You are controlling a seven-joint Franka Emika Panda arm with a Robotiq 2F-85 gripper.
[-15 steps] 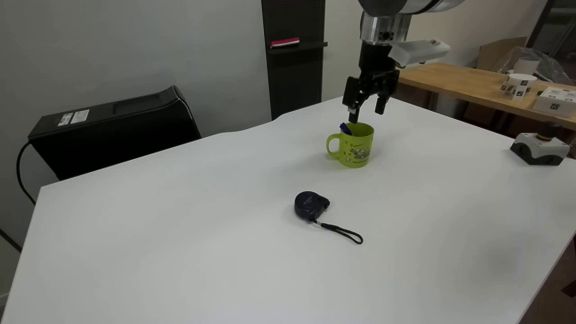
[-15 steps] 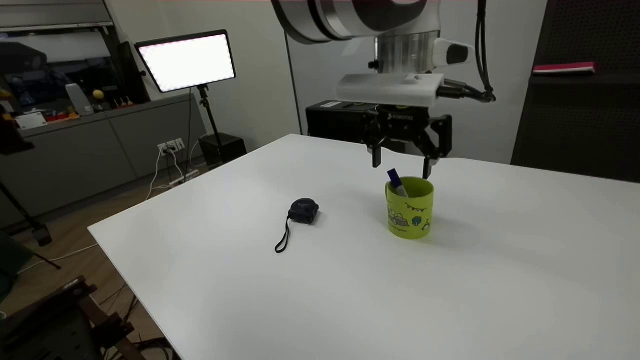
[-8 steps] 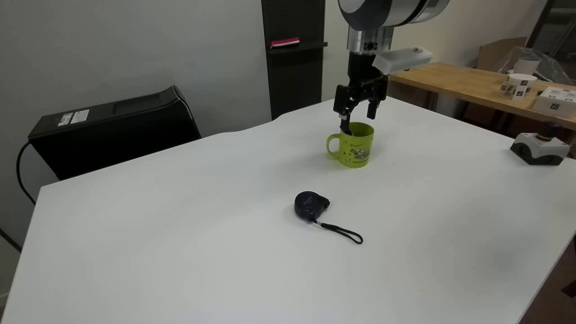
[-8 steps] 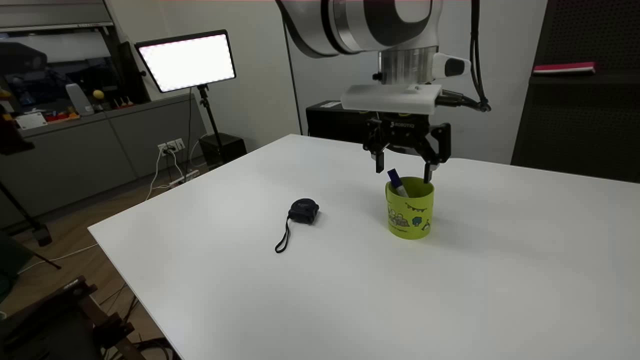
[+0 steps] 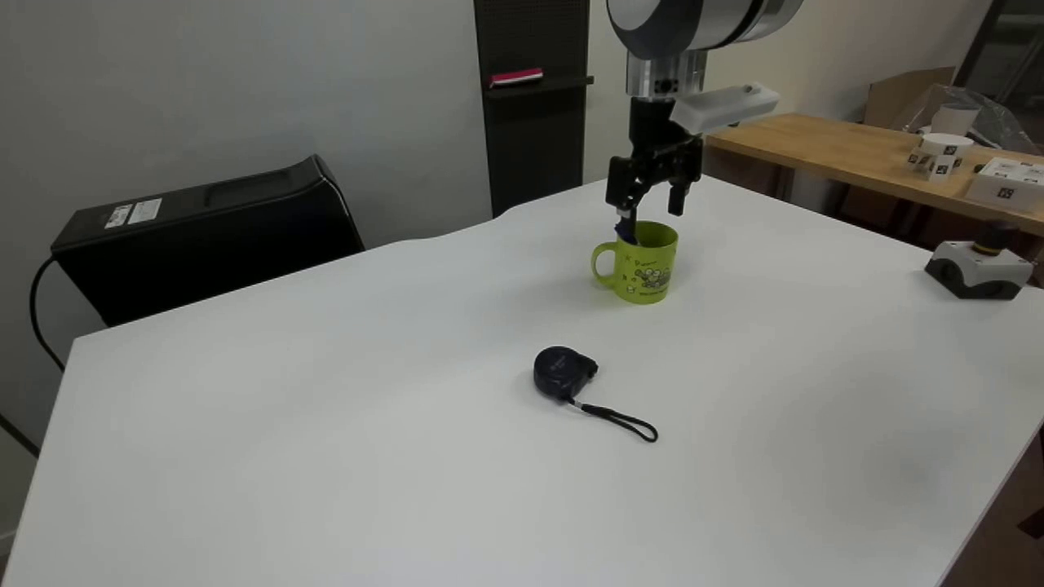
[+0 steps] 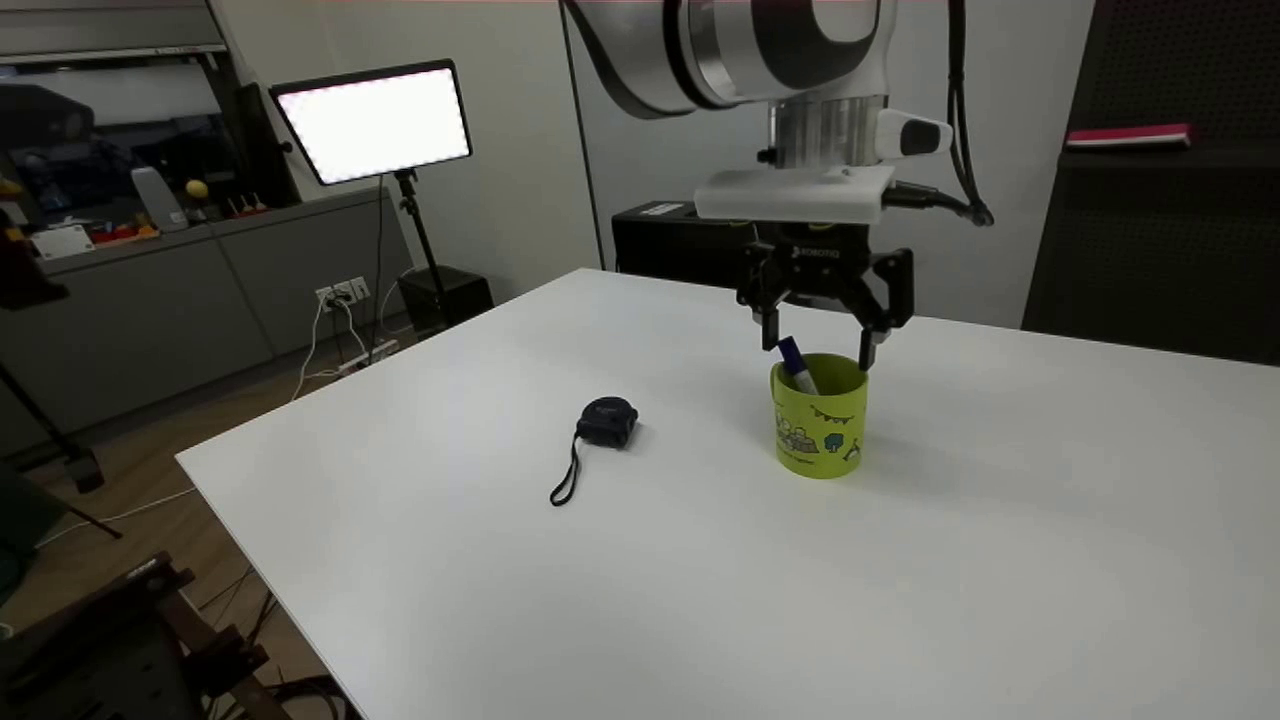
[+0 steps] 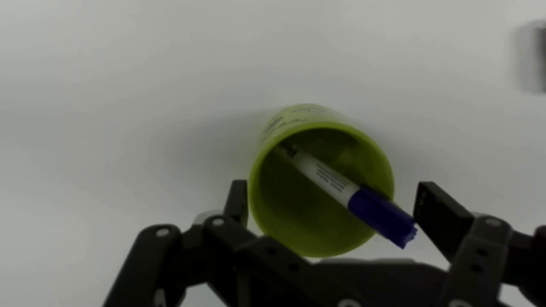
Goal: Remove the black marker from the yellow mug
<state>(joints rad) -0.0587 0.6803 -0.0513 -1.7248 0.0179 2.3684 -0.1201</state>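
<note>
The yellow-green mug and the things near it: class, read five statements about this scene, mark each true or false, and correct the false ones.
1. The marker leans inside the mug. True.
2. The mug lies on its side. False: it stands upright on the table.
3. The gripper is open. True.
4. The marker is wholly hidden inside the mug. False: its blue cap sticks out.
5. The tape measure lies apart from the mug. True.
</note>
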